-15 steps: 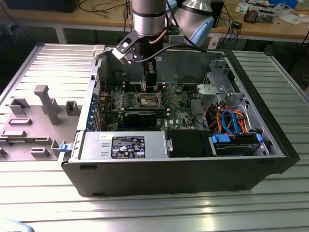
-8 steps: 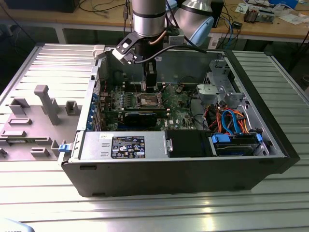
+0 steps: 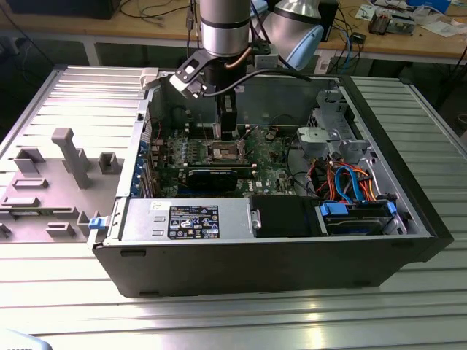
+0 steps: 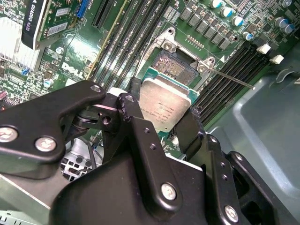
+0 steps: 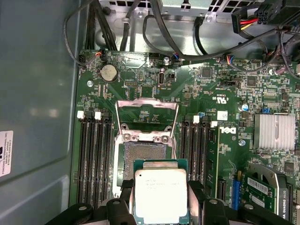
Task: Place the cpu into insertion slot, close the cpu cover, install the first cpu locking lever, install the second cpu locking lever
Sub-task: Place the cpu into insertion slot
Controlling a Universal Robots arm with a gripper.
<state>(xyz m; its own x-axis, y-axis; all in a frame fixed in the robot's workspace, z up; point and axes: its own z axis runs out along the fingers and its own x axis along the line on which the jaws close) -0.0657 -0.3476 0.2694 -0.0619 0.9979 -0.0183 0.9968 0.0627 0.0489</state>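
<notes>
Exterior view, then first wrist view: open computer case on tabletop, motherboard inside, cpu cover hinged up, insertion slot bare, gripper clamped on cpu near it, unseated; placing step, seemingly, needing square alignment, memory slots crowding both sides.

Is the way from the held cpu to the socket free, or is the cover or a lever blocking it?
Nothing visible blocks it. The cpu, held in the gripper, hangs close to the exposed insertion slot. The cpu cover is swung open beyond the slot, and a locking lever sticks out to one side.
</notes>
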